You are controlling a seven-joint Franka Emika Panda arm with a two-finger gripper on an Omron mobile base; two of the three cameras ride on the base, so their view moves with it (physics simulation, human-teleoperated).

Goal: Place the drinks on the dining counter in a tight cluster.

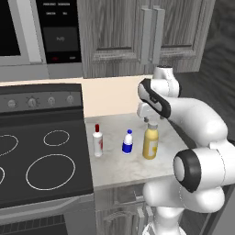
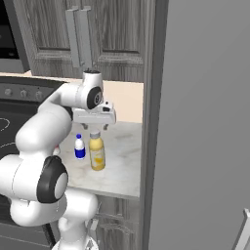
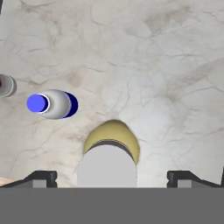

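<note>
Three drinks stand on a small marble worktop [image 1: 120, 170] beside the stove: a fat yellow bottle with a grey cap [image 1: 150, 143] [image 2: 97, 153] [image 3: 113, 134], a short white-and-blue bottle [image 1: 128, 142] [image 2: 79, 147] [image 3: 53, 104], and a slim white bottle with a red cap [image 1: 97, 140] [image 3: 5, 85]. My gripper [image 1: 151, 120] [image 2: 94, 128] [image 3: 113, 179] hangs open just above the yellow bottle's cap, pointing straight down. One fingertip [image 3: 41, 178] stands well clear on each side of the cap and nothing is held. The dining counter is out of view.
A black stove [image 1: 41, 156] adjoins the worktop on the left. Grey wall cabinets [image 1: 137, 32] hang above, over a beige back wall. A tall grey panel [image 2: 205, 122] closes off the worktop's right side. The drinks stand apart in a row.
</note>
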